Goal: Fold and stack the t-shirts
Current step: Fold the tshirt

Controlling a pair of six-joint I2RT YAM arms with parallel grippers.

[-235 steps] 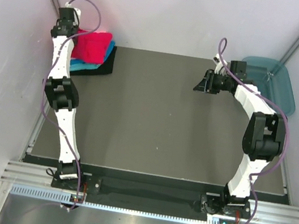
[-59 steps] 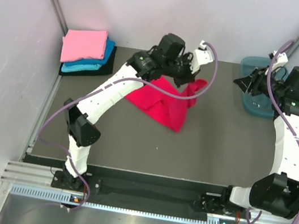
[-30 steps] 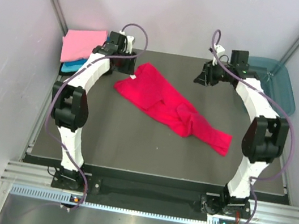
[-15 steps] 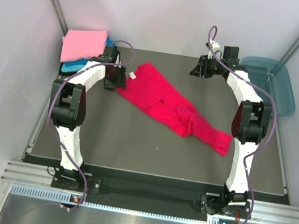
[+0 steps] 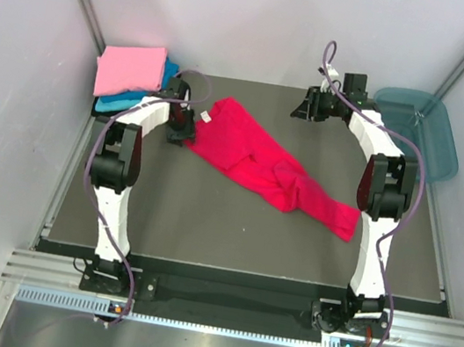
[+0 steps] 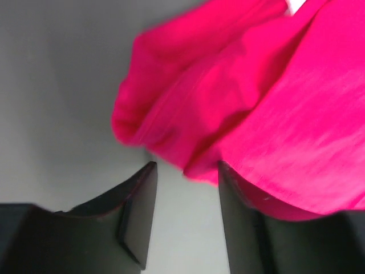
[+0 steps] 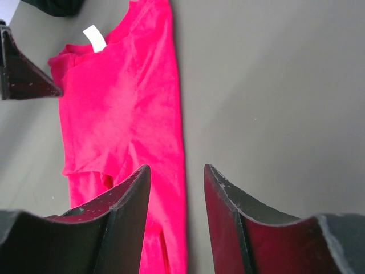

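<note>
A crimson-red t-shirt (image 5: 257, 155) lies crumpled and stretched slantwise across the dark table, its white neck label (image 7: 94, 38) at the far left end. My left gripper (image 5: 179, 125) is low at the shirt's left edge. In the left wrist view it (image 6: 185, 185) is open, with a red fold (image 6: 171, 131) just beyond the fingertips and nothing between them. My right gripper (image 5: 305, 110) hovers open near the table's far edge, and the right wrist view shows it (image 7: 175, 177) over the shirt's long edge (image 7: 131, 114). A folded pink t-shirt (image 5: 131, 70) tops a turquoise one (image 5: 117, 102) at the far left.
A translucent teal tub (image 5: 423, 125) sits at the far right corner, beyond the mat. White walls close in on both sides. Bare grey mat (image 5: 230, 236) stretches between the red shirt and the arm bases.
My left gripper has dropped from beside the stack to the red shirt's left edge. The right gripper has shifted slightly left and farther back. The shirt has stayed put.
</note>
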